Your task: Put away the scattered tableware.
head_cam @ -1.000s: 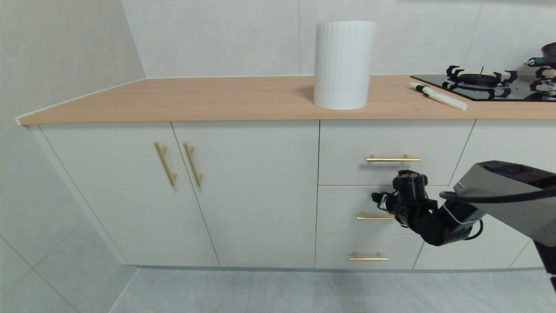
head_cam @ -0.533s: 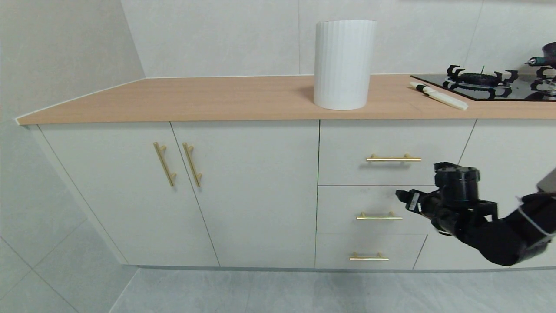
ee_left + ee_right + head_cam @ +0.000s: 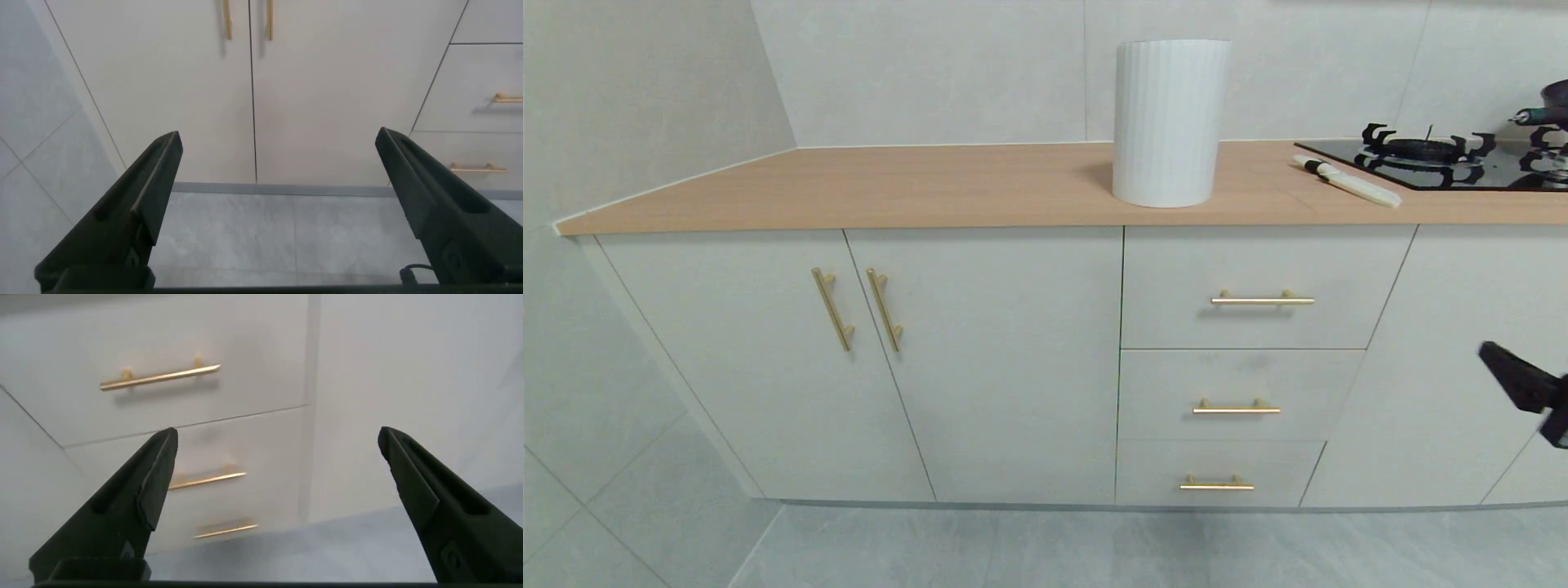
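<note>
A white knife with a dark handle end (image 3: pixel 1346 180) lies on the wooden countertop (image 3: pixel 931 186) beside the hob. A tall white ribbed container (image 3: pixel 1168 122) stands on the counter above the drawers. The three drawers (image 3: pixel 1245 286) below it are closed, each with a gold handle (image 3: pixel 1262 300). My right gripper (image 3: pixel 1523 388) is at the right edge of the head view, in front of the cabinet right of the drawers. My right gripper (image 3: pixel 278 498) is open and empty, facing the drawer fronts. My left gripper (image 3: pixel 278 204) is open and empty, low before the double cabinet doors.
A black gas hob (image 3: pixel 1437 159) with pan supports sits at the counter's right end, with a dark pan (image 3: pixel 1547 102) at the edge. Double doors (image 3: pixel 858 359) with gold handles are closed on the left. Grey tiled floor (image 3: pixel 1013 547) lies below.
My right arm has pulled back to the right, away from the middle drawer handle, and is now mostly out of the head view. All drawers stay closed.
</note>
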Controlling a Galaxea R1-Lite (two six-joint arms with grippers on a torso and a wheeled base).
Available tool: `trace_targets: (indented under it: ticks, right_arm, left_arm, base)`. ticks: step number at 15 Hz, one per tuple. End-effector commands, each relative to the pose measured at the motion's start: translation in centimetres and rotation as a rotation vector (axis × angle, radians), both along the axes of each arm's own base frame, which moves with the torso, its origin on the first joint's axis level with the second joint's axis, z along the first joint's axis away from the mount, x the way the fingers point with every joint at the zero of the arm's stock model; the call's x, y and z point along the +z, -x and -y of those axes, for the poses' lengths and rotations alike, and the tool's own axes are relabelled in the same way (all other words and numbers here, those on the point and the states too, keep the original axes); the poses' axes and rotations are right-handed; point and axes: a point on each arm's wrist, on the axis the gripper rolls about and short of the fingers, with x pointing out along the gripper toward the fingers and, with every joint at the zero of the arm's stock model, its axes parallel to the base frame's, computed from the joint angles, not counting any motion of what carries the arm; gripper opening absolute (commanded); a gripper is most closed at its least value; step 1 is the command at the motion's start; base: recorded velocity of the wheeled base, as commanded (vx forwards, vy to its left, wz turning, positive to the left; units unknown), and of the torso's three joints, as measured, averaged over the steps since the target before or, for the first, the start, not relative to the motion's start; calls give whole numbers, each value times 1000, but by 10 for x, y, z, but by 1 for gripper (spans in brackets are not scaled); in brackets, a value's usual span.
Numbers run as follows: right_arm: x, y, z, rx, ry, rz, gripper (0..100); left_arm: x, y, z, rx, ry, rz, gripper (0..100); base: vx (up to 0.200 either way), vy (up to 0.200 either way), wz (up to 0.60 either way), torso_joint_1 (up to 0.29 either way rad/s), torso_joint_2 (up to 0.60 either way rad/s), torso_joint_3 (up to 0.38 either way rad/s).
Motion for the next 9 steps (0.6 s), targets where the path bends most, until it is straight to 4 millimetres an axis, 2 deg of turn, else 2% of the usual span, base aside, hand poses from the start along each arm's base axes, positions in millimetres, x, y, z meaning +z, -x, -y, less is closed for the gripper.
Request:
trace_targets:
  ticks: [1,2,4,7,9]
  right_arm:
    - [-13,101,24,-116,164,141,100]
    - [-20,130,28,-137,185,164,100]
    - [-34,161,31,-161,191,167,100]
    - [-50,175,26,-232,216,175,100]
    - [-57,172,26,-206,218,165,100]
  left_arm:
    - [0,0,0,0,1,0,100]
    - [0,0,0,0,0,0,100]
    - [0,0,0,0,0,0,100]
    - [0,0,0,0,0,0,100]
    - [0,0,0,0,1,0,100]
  base:
    - [0,0,0,0,0,0]
    - [0,0,0,0,0,0]
    - [0,0,0,0,0,0]
    - [0,0,0,0,0,0]
    - [0,0,0,0,0,0]
